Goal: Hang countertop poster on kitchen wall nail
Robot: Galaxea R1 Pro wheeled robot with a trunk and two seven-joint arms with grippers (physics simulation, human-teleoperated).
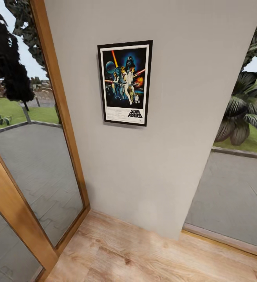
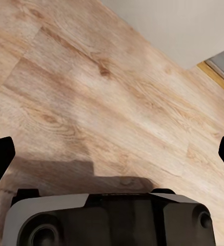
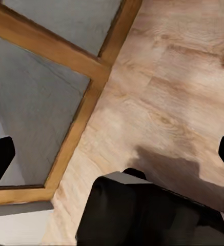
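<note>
Now poster (image 1: 125, 83) hangs flat on grey wall (image 1: 163, 137), upper centre of head frame, slightly tilted. Left gripper (image 2: 112, 154) jaws spread wide over wooden floor (image 2: 91, 92). Right gripper (image 3: 112, 154) jaws spread, empty, beside wooden door frame (image 3: 76, 128).

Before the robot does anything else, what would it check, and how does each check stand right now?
1. Poster on the wall, off the counter: ok.
2. Poster hangs nearly straight: ok.
3. Caught on a nail: cannot tell, the frame hides it.
4. Left gripper open and empty, over the wooden floor: ok.
5. Right gripper open and empty: ok.
6. Glass door beside the wall, apart from the poster: ok.
</note>
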